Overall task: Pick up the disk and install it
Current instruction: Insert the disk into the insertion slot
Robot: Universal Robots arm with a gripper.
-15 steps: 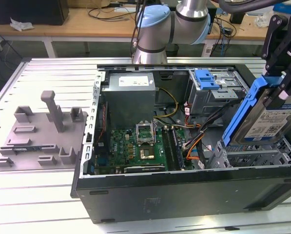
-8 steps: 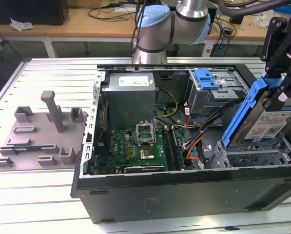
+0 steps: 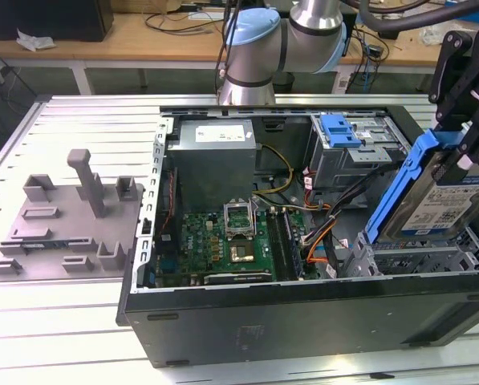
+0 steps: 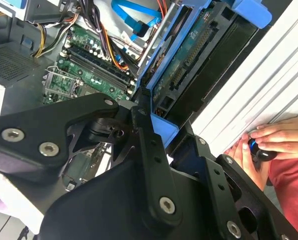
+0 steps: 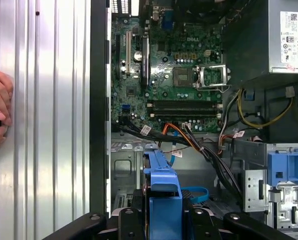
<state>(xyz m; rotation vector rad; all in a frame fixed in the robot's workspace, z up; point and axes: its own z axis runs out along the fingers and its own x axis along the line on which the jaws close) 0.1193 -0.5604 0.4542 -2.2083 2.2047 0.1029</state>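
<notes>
**A:** Where do we find the disk (image 3: 444,200)?

**B:** Gripped in the end effector (image 3: 462,146), which is clenched on its upper end. The disk hangs tilted beneath the end effector, lower end near the drive cage (image 3: 416,261) of the open computer case (image 3: 223,321), not yet seated.

**A:** How do we expect it to handle?

**B:** We judge it rigid, dense and shock-sensitive. The blue carrier rail (image 3: 399,180) may flex. We hold it by the edges, never pressing the circuit board (image 4: 186,62) on its unlabelled face.
</notes>
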